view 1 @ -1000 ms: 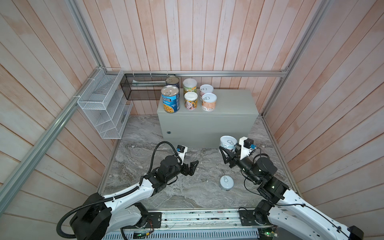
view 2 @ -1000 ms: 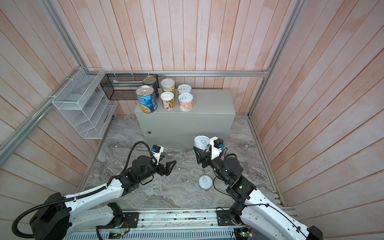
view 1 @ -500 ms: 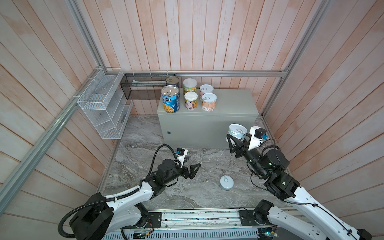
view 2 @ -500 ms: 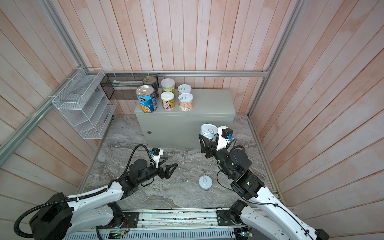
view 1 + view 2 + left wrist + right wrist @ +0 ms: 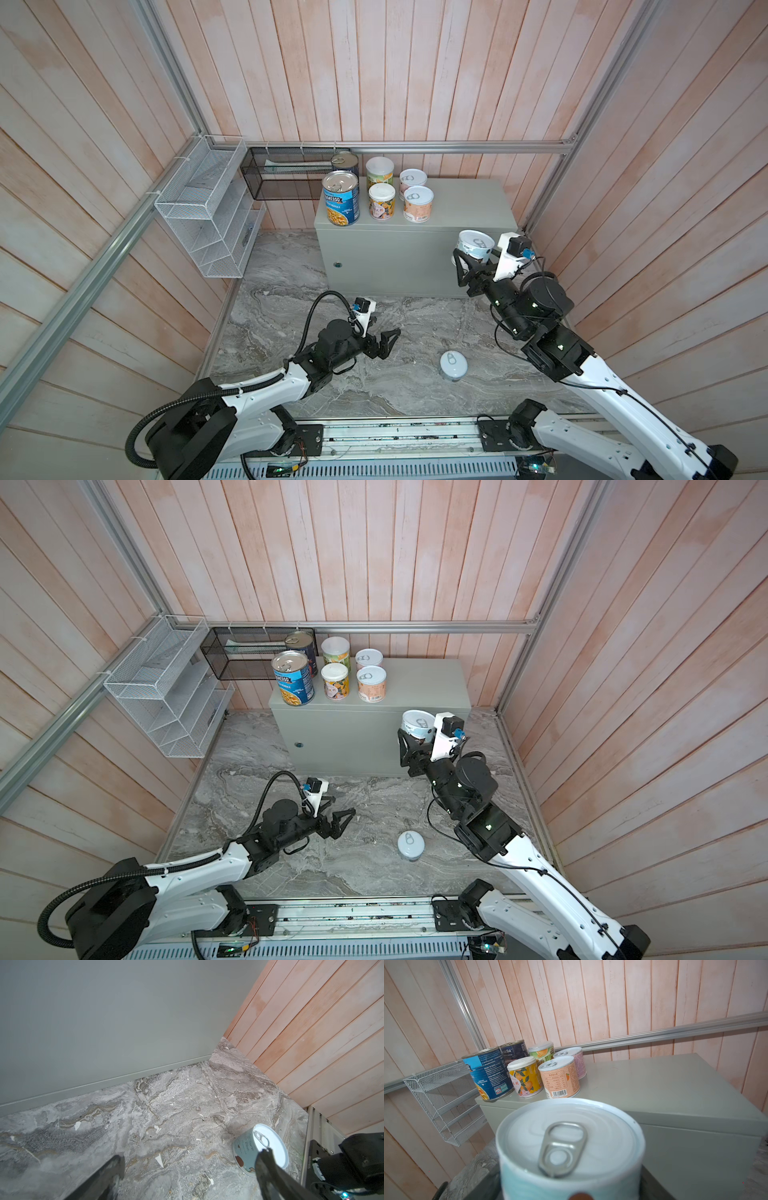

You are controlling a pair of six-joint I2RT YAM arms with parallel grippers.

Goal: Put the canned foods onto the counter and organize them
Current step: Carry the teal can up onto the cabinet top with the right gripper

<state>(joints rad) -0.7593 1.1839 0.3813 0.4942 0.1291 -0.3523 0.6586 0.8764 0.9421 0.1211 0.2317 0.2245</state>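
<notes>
Right fingers (image 5: 457, 266) grip pull-tab can (image 5: 475, 246) — upright, beside counter (image 5: 465, 203).

The counter (image 5: 465, 208) stood at the far side of the floor (image 5: 291, 299), against the far wall. Six cans (image 5: 381, 201) stood on its left end in two rows of three, one row behind the other. A seventh can (image 5: 476, 246) sat upright in the right gripper (image 5: 475, 255), off the floor, just before the counter's right near edge. An eighth can (image 5: 453, 365) stood on the floor nearer, between the arms, right of the left gripper (image 5: 386, 328) and apart from it. A mesh basket (image 5: 286, 174) hung left of the counter; a wire rack (image 5: 208, 216) hung on the left wall.
</notes>
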